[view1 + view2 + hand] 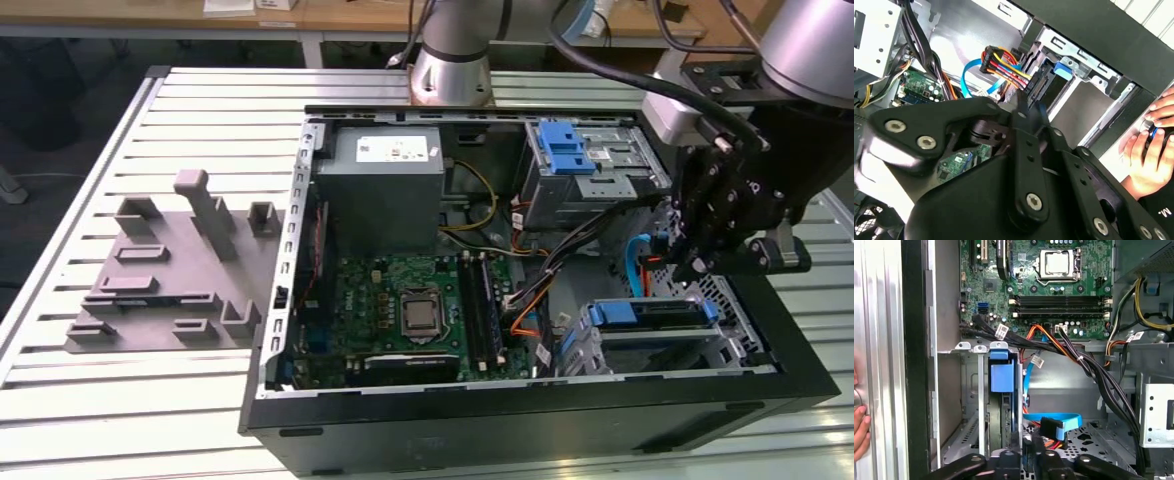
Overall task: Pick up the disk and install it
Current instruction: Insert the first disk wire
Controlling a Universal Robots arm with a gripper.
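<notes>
Exterior view: you're looking down on the whole open computer case (534,420) lying on the slatted table (80,400). The gripper (697,268) is hanging over the case's corner on the exterior view's right, above the drive cage (667,335).

Disk: it's sitting edge-up in that cage, blue carrier rail (646,314) on top. In the first wrist view you're seeing the disk (1003,415) from above, standing in its slot with the blue tab (1002,372) at its end.

First wrist view extras: the motherboard (1054,295), a blue flat cable (1054,421) and the black cable bundle (1094,370) are showing here in close-up.

Second wrist view extras: you're getting the coloured power connector (1004,65) loose beside the cage, plus a person's hand (1149,150) resting at the case edge.

Fingers: the fingertips (1026,447) are looking close together with just a narrow gap, right over the disk's end, but you can't really tell if they're touching or pinching it.

Gripper body: its black linkage (1019,175) is blocking most of the second wrist view.
</notes>
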